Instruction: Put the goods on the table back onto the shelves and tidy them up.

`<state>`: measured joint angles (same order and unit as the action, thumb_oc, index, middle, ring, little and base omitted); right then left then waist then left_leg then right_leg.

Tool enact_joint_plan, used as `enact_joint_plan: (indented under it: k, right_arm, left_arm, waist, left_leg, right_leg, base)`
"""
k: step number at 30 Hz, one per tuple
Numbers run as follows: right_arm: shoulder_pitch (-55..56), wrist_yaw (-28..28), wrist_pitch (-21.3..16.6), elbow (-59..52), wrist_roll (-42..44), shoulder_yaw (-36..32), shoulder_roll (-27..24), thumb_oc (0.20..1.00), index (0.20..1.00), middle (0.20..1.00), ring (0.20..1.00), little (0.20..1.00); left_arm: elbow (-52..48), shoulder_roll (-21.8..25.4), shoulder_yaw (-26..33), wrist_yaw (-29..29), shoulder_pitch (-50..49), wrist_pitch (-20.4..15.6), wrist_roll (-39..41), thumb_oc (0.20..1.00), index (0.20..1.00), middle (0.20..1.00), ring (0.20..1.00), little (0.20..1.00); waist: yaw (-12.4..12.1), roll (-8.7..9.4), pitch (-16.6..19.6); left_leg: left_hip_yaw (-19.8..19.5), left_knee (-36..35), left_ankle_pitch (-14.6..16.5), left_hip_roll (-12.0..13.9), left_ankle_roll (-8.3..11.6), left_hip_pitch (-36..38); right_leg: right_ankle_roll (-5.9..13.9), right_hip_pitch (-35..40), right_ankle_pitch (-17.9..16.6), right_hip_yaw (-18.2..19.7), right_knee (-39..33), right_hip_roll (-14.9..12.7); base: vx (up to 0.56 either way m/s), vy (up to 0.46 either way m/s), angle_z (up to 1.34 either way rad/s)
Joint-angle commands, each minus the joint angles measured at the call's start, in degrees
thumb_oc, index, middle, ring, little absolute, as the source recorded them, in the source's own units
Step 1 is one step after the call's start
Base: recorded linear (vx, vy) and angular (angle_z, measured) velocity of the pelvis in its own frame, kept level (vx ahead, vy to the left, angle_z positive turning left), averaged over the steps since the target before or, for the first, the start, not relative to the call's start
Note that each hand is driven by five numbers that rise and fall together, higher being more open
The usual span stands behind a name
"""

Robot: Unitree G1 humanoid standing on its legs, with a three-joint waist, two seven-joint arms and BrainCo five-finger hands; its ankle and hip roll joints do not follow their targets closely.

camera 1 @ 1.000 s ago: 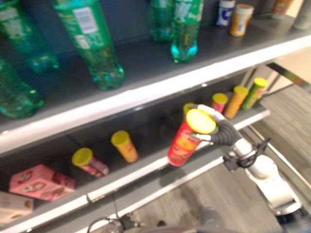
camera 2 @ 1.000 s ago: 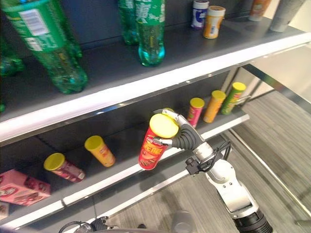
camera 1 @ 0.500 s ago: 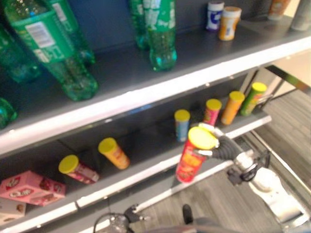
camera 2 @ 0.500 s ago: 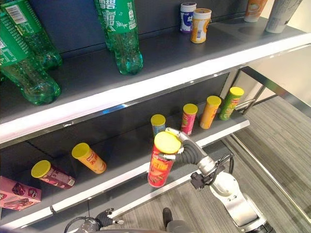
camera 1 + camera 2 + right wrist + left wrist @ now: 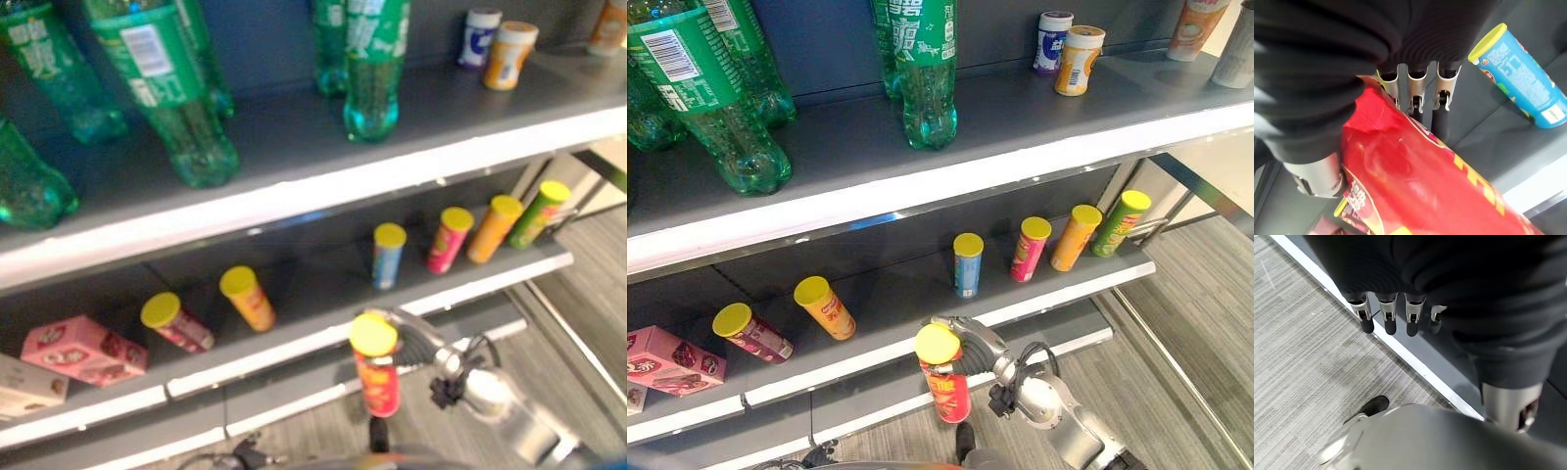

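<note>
1. Left eye view: right hand [image 5: 411,338] holds a red can [image 5: 378,377] upright by its upper part, just under the yellow lid, in front of and below the lower shelf [image 5: 294,348] edge. Risk, as I judge it: the can sits lower than the shelf lip, so a straight push forward would knock its body against the edge and tip it or twist it out of the grasp.

2. Right eye view: the same can [image 5: 945,382] hangs between an orange can [image 5: 826,307] standing upright on the shelf and a blue can [image 5: 967,264] standing behind. A pink can [image 5: 751,333] and pink box [image 5: 671,358] lie further left. Swinging in carelessly could bump the blue can over. Green bottles [image 5: 921,69] stand on the upper shelf [image 5: 1038,147].

3. Left wrist view: left hand [image 5: 1396,316] hangs above the floor [image 5: 1298,357], fingers straight and relaxed, carrying nothing.

4. Right wrist view: right-hand fingers [image 5: 1422,105] curl tightly round the red can, clamped on it; the blue can stands just past them.
</note>
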<state>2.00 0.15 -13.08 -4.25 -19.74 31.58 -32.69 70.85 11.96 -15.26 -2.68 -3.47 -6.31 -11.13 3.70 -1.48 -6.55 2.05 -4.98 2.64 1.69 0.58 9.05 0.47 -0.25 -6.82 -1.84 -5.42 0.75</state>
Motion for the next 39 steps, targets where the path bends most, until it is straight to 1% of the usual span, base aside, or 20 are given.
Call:
enact_joint_plan:
  k: [1,4,8,11,12,16,17,18,19,20,22,25,29,34,35,36,37,39]
  right_arm:
    - [-5.8,-4.8,-2.0,-2.3,0.2,1.8,2.8,0.2,0.2,0.2,0.2,0.2]
    - [-7.5,-6.4,-1.6,-1.3,-0.1,1.7,4.0,0.2,0.2,0.2,0.2,0.2]
    - [-10.2,-10.0,-0.6,-0.5,0.2,0.1,6.5,0.2,0.2,0.2,0.2,0.2]
    - [-10.5,-10.6,-0.6,-0.6,0.1,-0.1,6.8,0.2,0.2,0.2,0.2,0.2]
    - [-11.6,-12.5,-0.5,-0.3,0.4,-0.6,7.8,0.2,0.2,0.2,0.2,0.2]
    - [-11.9,-14.5,-0.7,-0.1,0.8,-1.2,8.4,0.2,0.2,0.2,0.2,0.2]
    - [-12.3,-17.5,-1.2,0.1,0.4,-1.6,9.0,0.2,0.2,0.2,0.2,0.2]
    - [-12.7,-21.2,-2.6,-0.6,-1.5,-1.3,9.3,0.2,0.2,0.2,0.2,0.2]
    - [-12.7,-21.3,-2.6,-0.5,-1.6,-1.3,9.3,0.2,0.2,0.2,0.2,0.2]
    - [-13.8,-24.2,-3.2,-0.1,-3.3,0.0,9.9,0.2,0.2,0.2,0.2,0.2]
    - [-16.4,-26.3,-4.4,2.8,-5.6,3.3,11.0,0.2,0.2,0.2,0.2,0.2]
    - [-20.5,-30.1,-4.7,7.8,-7.9,7.0,12.9,0.2,0.2,0.2,0.2,0.2]
    - [-27.4,-35.2,-4.4,13.6,-10.6,9.5,14.9,0.2,0.2,0.2,0.2,0.2]
    - [-34.2,-37.9,-3.5,18.2,-13.5,11.3,15.9,0.2,0.2,0.2,0.2,0.2]
    - [-34.3,-38.0,-3.5,18.4,-13.5,11.3,16.0,0.2,0.2,0.2,0.2,0.2]
    - [-36.4,-38.8,-2.9,20.1,-14.3,12.0,16.3,0.2,0.2,0.2,0.2,0.2]
    - [-36.5,-38.9,-2.9,20.3,-14.4,12.0,16.4,0.2,0.2,0.2,0.2,0.2]
    - [-39.4,-39.8,-1.9,22.4,-15.7,12.3,16.7,0.2,0.2,0.2,0.2,0.2]
  left_arm:
    - [3.5,-1.1,-2.0,-1.4,2.3,-0.6,1.7,1.0,1.0,1.0,1.0,1.0]
    - [3.5,-1.0,-2.2,-1.7,2.4,-0.5,2.1,1.0,1.0,1.0,1.0,1.0]
    - [3.3,-0.6,-2.4,-2.5,2.3,-0.1,2.7,1.0,1.0,1.0,1.0,1.0]
    - [3.3,-0.5,-2.4,-2.7,2.3,-0.1,2.6,1.0,1.0,1.0,1.0,1.0]
    - [3.1,-0.4,-2.9,-3.2,2.4,-0.1,2.2,1.0,1.0,1.0,1.0,1.0]
    - [2.7,-0.4,-3.5,-3.7,2.7,0.1,1.9,1.0,1.0,1.0,1.0,1.0]
    - [2.5,-0.4,-4.0,-4.3,3.0,0.0,1.8,1.0,1.0,1.0,1.0,1.0]
    - [2.5,-0.3,-4.4,-5.3,3.2,-0.1,1.9,1.0,1.0,1.0,1.0,1.0]
    - [2.5,-0.3,-4.4,-5.3,3.2,-0.1,1.9,1.0,1.0,1.0,1.0,1.0]
    - [2.5,-0.3,-4.8,-6.4,3.3,-0.4,1.8,1.0,1.0,1.0,1.0,1.0]
    - [2.7,0.0,-5.2,-7.4,3.7,-0.8,1.5,1.0,1.0,1.0,1.0,1.0]
    - [2.7,0.4,-6.4,-9.3,4.3,-1.3,1.2,1.0,1.0,1.0,1.0,1.0]
    - [2.1,1.7,-8.7,-11.1,5.9,-1.7,1.0,1.0,1.0,1.0,1.0,1.0]
    - [1.4,2.9,-11.3,-11.5,8.4,-2.6,1.3,1.0,1.0,1.0,1.0,1.0]
    - [1.4,2.9,-11.3,-11.5,8.5,-2.6,1.3,1.0,1.0,1.0,1.0,1.0]
    - [1.3,3.3,-12.3,-11.5,9.1,-2.9,1.6,1.0,1.0,1.0,1.0,1.0]
    - [1.3,3.4,-12.2,-11.5,9.2,-2.9,1.7,1.0,1.0,1.0,1.0,1.0]
    - [1.1,3.8,-13.4,-11.4,10.0,-3.2,1.7,1.0,1.0,1.0,1.0,1.0]
  waist:
    - [-1.2,1.92,-0.3]
    - [-1.4,1.74,-0.6]
    - [-2.2,1.32,-0.6]
    - [-2.4,1.3,-0.6]
    - [-2.5,1.25,-0.5]
    - [-2.4,1.15,-0.6]
    - [-2.4,0.94,-0.8]
    - [-2.3,0.69,-1.4]
    - [-2.3,0.68,-1.4]
    - [-2.5,0.48,-2.0]
    - [-2.9,0.26,-2.8]
    - [-3.8,0.0,-4.2]
    - [-5.6,-0.19,-6.5]
    - [-7.4,-1.05,-8.8]
    - [-7.4,-1.03,-8.7]
    - [-8.1,-1.37,-9.2]
    - [-8.1,-1.35,-9.1]
    - [-9.0,-1.68,-9.3]
  left_leg:
    - [-0.1,0.0,-1.0,1.7,1.99,-2.8]
    - [-0.2,0.0,-0.9,1.5,1.92,-3.0]
    - [-0.6,0.0,-0.8,1.1,1.79,-3.5]
    - [-0.7,0.0,-0.7,1.0,1.77,-3.3]
    - [-0.6,0.0,-0.5,1.0,1.74,-3.1]
    - [-0.6,0.0,-0.4,0.9,1.7,-3.0]
    - [-0.6,0.0,-0.4,0.9,1.67,-3.1]
    - [-0.6,0.0,-0.4,0.9,1.71,-3.3]
    - [-0.6,0.0,-0.4,0.9,1.71,-3.3]
    - [-0.7,0.0,-0.5,1.0,1.72,-3.7]
    - [-1.0,0.0,-0.8,1.0,1.75,-4.4]
    - [-1.7,0.0,-1.4,0.9,1.76,-5.8]
    - [-3.0,0.0,-2.6,0.7,1.67,-8.5]
    - [-4.8,0.0,-4.4,0.2,1.77,-12.8]
    - [-4.8,0.0,-4.4,0.2,1.77,-13.0]
    - [-5.3,0.0,-5.0,0.0,1.82,-14.5]
    - [-5.4,0.0,-5.0,0.0,1.82,-14.7]
    - [-6.0,0.0,-5.8,-0.4,1.89,-16.8]
  right_leg:
    - [4.9,5.3,4.9,0.3,0.4,-4.7]
    - [4.95,5.1,4.8,0.2,0.4,-4.9]
    - [5.14,4.8,4.8,-0.2,0.4,-5.3]
    - [5.14,4.9,4.8,-0.3,0.4,-5.4]
    - [5.17,5.2,5.0,-0.2,0.4,-5.5]
    - [5.2,5.2,5.0,-0.2,0.4,-5.5]
    - [5.27,5.0,4.9,-0.1,0.4,-5.6]
    - [5.34,4.7,4.9,-0.2,0.4,-5.7]
    - [5.34,4.7,4.9,-0.2,0.4,-5.7]
    - [5.42,4.3,4.9,-0.4,0.4,-5.7]
    - [5.43,3.7,4.8,-0.6,0.4,-5.7]
    - [5.43,2.8,4.7,-1.1,0.4,-5.7]
    - [5.5,0.6,4.2,-1.8,0.4,-5.7]
    - [5.59,-2.8,3.1,-2.8,0.4,-5.9]
    - [5.59,-3.0,3.1,-2.9,0.4,-5.9]
    - [5.65,-4.3,2.7,-3.3,0.5,-6.0]
    - [5.65,-4.6,2.6,-3.3,0.5,-6.0]
    - [5.76,-6.3,2.2,-3.8,0.7,-6.2]
  base:
    - [-0.01,0.048,0.04]
    - [-0.01,0.04,0.02]
    - [0.0,0.037,0.07]
    - [0.02,0.017,0.09]
    - [0.0,0.0,0.0]
    - [0.01,0.006,0.0]
    - [-0.02,0.03,0.0]
    - [-0.03,0.03,-0.01]
    - [-0.05,0.024,-0.04]
    - [-0.05,0.016,-0.05]
    - [-0.08,0.014,-0.03]
    - [-0.09,-0.001,0.0]
    - [-0.12,-0.023,0.19]
    - [-0.12,-0.015,0.19]
    - [-0.1,-0.004,0.19]
    - [-0.06,-0.007,0.16]
    - [-0.08,-0.007,0.1]
    - [-0.05,-0.003,0.12]
